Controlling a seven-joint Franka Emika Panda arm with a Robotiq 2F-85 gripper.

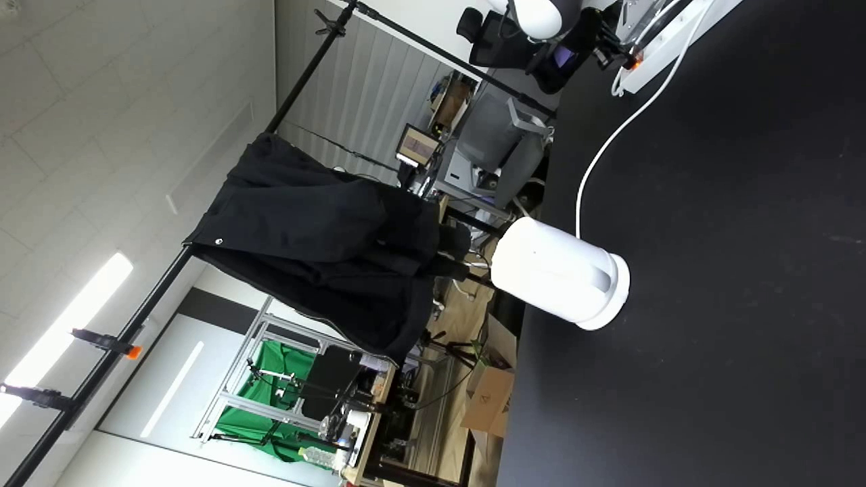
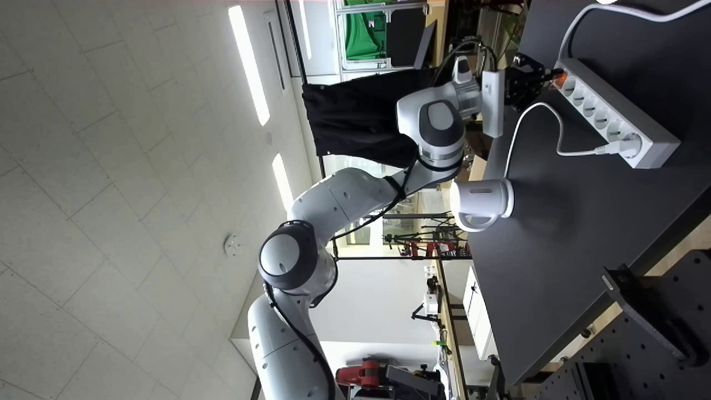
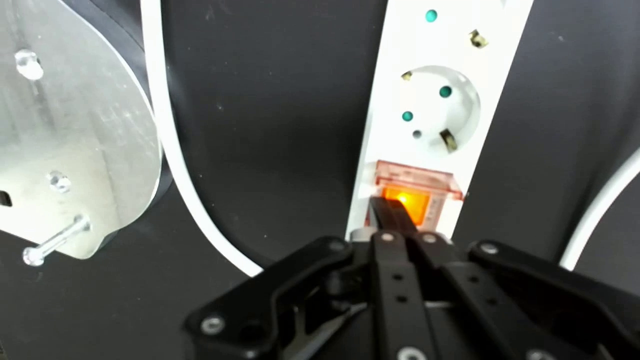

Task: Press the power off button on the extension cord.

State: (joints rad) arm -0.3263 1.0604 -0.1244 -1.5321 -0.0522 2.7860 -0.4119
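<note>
The extension cord is a long white power strip [image 3: 382, 135] on the black table, also in both exterior views [image 2: 622, 111] [image 1: 676, 47]. Its power button [image 3: 419, 206] glows orange at one end, inside a clear reddish frame [image 3: 415, 176]. My gripper [image 3: 391, 201] is shut, its fingertips together and holding nothing. The tips overlap the left part of the button and hide it; I cannot tell whether they press it. In both exterior views the gripper [image 2: 557, 73] [image 1: 629, 61] is at the button end of the strip. The strip's white cable [image 2: 639, 11] leaves that end.
A white kettle [image 2: 479, 200] stands on the table, also in an exterior view [image 1: 555, 270]. Its white cable [image 2: 516, 133] loops to a plug [image 2: 622, 147] in the far-end socket. A metal plate [image 3: 75, 150] and white cables [image 3: 180, 160] flank the strip in the wrist view.
</note>
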